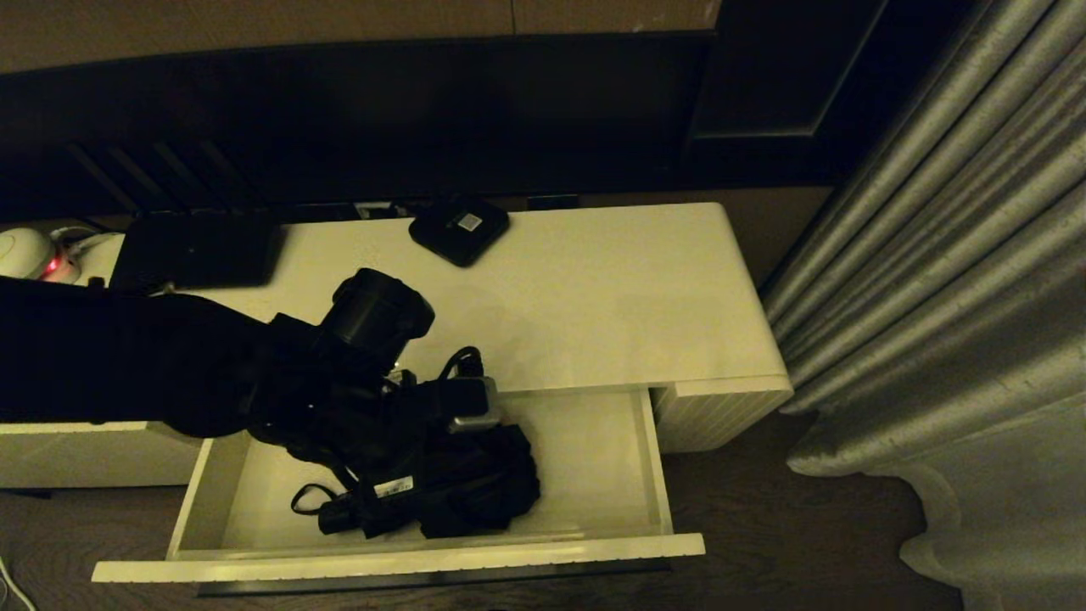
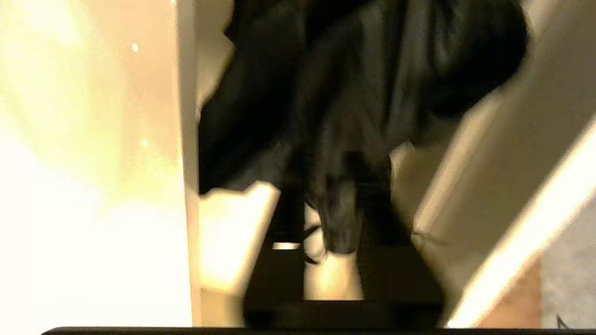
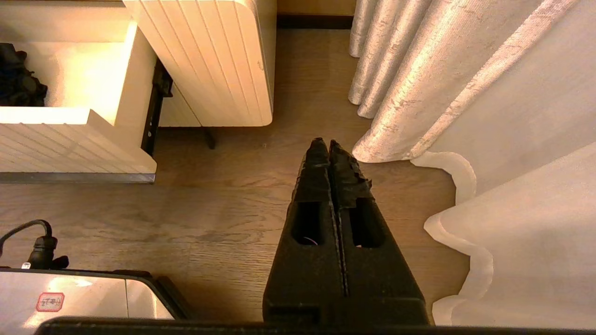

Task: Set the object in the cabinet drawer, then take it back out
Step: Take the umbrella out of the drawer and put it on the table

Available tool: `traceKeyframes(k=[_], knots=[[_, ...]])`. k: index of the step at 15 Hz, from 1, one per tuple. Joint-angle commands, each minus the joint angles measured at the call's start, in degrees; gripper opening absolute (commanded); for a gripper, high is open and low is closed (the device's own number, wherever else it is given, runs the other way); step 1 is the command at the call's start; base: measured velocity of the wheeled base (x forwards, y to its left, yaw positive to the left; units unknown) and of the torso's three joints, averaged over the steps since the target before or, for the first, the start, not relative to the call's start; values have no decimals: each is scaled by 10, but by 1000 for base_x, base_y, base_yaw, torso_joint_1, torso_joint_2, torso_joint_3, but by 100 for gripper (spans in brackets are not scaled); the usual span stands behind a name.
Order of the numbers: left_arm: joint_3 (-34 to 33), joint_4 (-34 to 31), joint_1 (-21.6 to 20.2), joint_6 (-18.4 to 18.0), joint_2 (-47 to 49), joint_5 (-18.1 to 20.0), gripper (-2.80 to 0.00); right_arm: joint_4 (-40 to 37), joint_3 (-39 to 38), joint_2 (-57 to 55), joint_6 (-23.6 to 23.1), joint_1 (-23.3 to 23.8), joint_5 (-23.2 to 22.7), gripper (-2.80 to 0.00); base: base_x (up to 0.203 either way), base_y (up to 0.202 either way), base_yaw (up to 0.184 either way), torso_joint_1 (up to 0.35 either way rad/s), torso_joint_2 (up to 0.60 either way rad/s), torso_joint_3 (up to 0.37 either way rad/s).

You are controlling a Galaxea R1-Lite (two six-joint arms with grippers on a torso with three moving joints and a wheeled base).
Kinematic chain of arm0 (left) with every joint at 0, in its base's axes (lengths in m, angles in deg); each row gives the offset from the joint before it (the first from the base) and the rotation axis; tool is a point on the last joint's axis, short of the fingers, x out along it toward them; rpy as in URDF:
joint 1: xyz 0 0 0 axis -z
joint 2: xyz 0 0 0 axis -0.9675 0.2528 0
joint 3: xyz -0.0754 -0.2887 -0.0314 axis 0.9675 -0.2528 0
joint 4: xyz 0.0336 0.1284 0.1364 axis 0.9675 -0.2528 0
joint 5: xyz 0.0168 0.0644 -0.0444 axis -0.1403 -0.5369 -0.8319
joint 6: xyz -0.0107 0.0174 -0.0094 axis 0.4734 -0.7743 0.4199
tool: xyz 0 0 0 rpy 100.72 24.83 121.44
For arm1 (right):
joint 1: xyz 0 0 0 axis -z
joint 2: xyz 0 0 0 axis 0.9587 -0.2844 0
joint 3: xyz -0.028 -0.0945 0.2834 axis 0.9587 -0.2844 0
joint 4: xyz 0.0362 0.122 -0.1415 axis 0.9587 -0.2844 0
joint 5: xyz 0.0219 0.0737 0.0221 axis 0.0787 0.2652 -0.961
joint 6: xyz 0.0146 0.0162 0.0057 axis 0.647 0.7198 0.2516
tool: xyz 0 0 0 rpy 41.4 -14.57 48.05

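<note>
Cabinet drawer (image 1: 594,475): cream-white, ribbed front, pulled fully out below the cabinet; pale interior exposed.

Umbrella (image 1: 475,484): black, compact, fabric loose and rumpled. Lies inside the drawer, left of its middle, handle end toward the drawer's left side, thin wrist loop (image 1: 310,501) trailing on the drawer floor. A white tag shows on its body.

Left gripper (image 2: 333,232): reaches down into the drawer from the left, directly over the umbrella. In the left wrist view the two dark fingers (image 2: 284,242) stand on either side of a fold of the black fabric, jaws narrowed onto it; the view is blurred, so how firm the hold is cannot be told.

Right gripper (image 3: 329,153): parked low beside the cabinet, pointing at the wooden floor (image 3: 223,218) near the curtain (image 3: 419,79); jaws pressed together, holding nothing.

Tabletop (image 1: 611,297): cream cabinet top. Carries a small black square box (image 1: 459,227) with a white label near the back edge, and a flat black device (image 1: 197,251) at back left. A white rounded item (image 1: 24,252) with a red light sits at the far left.

Curtain, head view: grey, pleated, hanging to the right of the cabinet.
</note>
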Motion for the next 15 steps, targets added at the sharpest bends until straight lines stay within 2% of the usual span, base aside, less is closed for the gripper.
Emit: traceKeyframes(k=[1, 7, 13, 15], knots=[[5, -11, 0, -4, -21, -1, 0, 1, -1, -1, 0, 0, 0, -280, 0, 0, 0, 0, 0, 0], [22, -14, -1, -5, -7, 2, 0, 1, -1, -1, 0, 0, 0, -280, 0, 0, 0, 0, 0, 0], [69, -64, -5, -16, 37, 39, 0, 1, -1, -1, 0, 0, 0, -280, 0, 0, 0, 0, 0, 0], [74, -64, -5, -16, 45, 40, 0, 1, 0, -1, 0, 0, 0, -280, 0, 0, 0, 0, 0, 0]])
